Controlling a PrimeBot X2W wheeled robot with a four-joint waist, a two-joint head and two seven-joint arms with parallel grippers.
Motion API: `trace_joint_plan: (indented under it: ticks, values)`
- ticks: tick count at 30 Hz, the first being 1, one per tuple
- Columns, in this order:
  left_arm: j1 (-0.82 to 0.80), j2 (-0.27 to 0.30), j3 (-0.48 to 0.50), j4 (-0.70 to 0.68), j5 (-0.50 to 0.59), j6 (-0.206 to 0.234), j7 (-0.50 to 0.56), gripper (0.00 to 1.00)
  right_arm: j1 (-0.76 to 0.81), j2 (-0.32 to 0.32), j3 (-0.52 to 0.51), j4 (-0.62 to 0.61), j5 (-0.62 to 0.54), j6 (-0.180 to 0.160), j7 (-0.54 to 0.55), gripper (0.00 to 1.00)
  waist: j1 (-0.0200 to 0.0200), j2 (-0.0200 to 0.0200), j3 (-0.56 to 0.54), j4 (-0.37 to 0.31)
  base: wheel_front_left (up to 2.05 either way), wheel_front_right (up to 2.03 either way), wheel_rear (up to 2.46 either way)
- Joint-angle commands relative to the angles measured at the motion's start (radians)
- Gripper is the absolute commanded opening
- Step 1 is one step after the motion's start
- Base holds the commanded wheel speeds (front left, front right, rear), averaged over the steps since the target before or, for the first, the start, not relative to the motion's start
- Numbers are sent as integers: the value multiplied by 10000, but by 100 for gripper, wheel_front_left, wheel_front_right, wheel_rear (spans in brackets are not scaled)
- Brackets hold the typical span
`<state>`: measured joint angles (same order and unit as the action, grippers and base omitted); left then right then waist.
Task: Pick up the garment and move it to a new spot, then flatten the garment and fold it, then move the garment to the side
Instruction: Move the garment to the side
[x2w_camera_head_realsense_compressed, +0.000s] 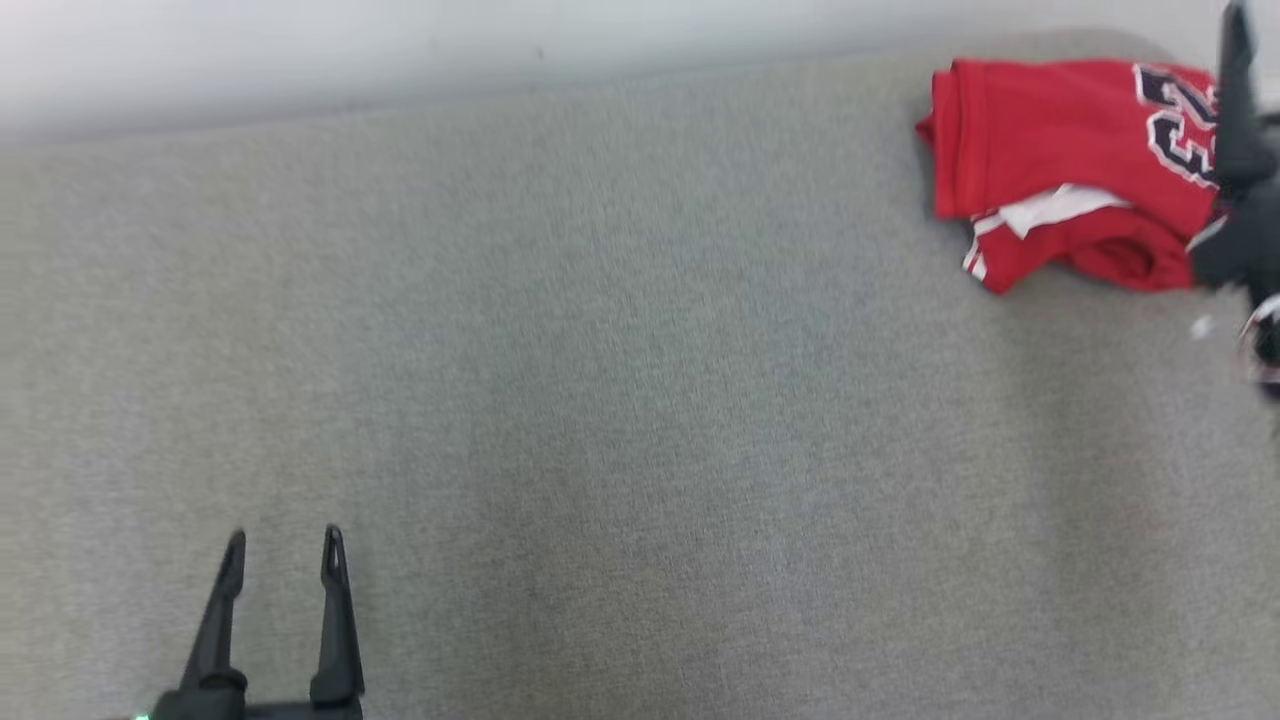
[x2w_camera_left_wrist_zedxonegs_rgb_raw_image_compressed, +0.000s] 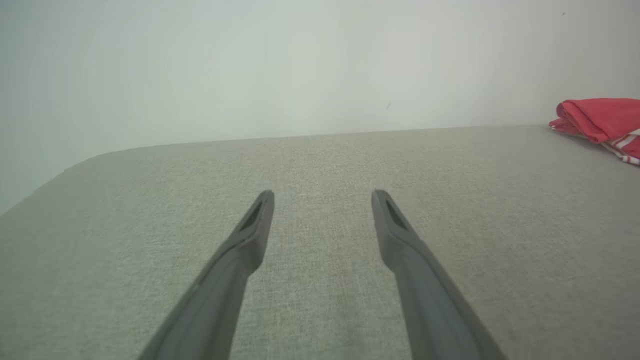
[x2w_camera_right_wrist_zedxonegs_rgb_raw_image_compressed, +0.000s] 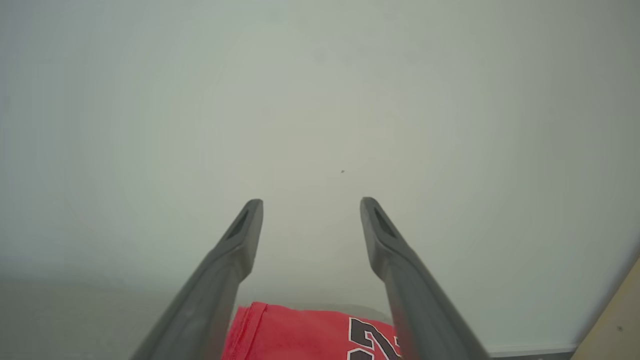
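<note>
The garment (x2w_camera_head_realsense_compressed: 1060, 130) is a red jersey with dark numbers and white trim, lying folded in a compact bundle at the far right of the grey table (x2w_camera_head_realsense_compressed: 600, 350). It also shows as the red garment (x2w_camera_left_wrist_zedxonegs_rgb_raw_image_compressed: 600, 117) at the right edge of the left wrist view. My right gripper (x2w_camera_right_wrist_zedxonegs_rgb_raw_image_compressed: 310, 205) is open with nothing between its fingers, hovering over the garment (x2w_camera_right_wrist_zedxonegs_rgb_raw_image_compressed: 300, 335) near its right end and aimed at the wall. One of its fingers (x2w_camera_head_realsense_compressed: 1238, 110) crosses the jersey's numbers. My left gripper (x2w_camera_head_realsense_compressed: 285, 540) stands open over bare table at the near left, far from the garment, as the left gripper (x2w_camera_left_wrist_zedxonegs_rgb_raw_image_compressed: 324, 196) view confirms.
A pale wall (x2w_camera_head_realsense_compressed: 400, 40) runs right behind the table's far edge. The table's corner rounds off at the far left (x2w_camera_left_wrist_zedxonegs_rgb_raw_image_compressed: 75, 165). A tan board edge (x2w_camera_right_wrist_zedxonegs_rgb_raw_image_compressed: 620, 320) shows low at the right of the right wrist view. The head view is blurred.
</note>
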<state>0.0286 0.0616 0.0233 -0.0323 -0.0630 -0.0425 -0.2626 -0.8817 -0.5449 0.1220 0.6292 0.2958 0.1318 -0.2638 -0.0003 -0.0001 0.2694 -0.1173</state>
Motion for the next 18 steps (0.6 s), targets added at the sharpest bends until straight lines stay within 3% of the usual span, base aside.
trace_joint_plan:
  ticks: [1, 11, 18]
  values:
    - [268, -47, 26, 159, -96, 45, -28, 100, 608, 253, -256, -331, -165, -30, 3, 100, 3, 1, -970, 297, 0, 0, 0]
    - [817, -105, -12, 703, -214, 9, -28, 100, 4229, 2024, -1035, -2382, -795, -30, 2, 100, 3, 1, -1828, 767, 0, 0, 0]
    - [1004, -117, -3, 952, -278, 86, -28, 100, 6036, 3370, -1614, -3118, -906, -30, 2, 100, 3, 1, -2190, 798, 0, 0, 0]
